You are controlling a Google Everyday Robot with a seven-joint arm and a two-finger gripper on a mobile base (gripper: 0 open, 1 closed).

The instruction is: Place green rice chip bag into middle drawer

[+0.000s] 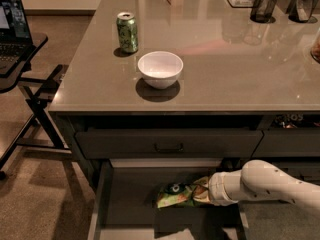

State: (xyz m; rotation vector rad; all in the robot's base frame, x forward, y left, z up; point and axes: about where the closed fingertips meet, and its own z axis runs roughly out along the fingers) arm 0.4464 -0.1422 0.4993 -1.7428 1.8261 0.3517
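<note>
Laptop (12, 24) far left on stand. Can (127, 32), then white bowl (160, 69), on counter (240, 69). Below, handled drawer (168, 144) shut. Middle drawer (102, 194) pulled out. Bag (180, 195) inside it, right of centre, shadow beneath. Gripper (205, 191) reaching in from right, clamped on bag's right end.

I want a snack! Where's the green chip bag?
The bag is low in the camera view, in the open middle drawer, with the pincer at its right end.
</note>
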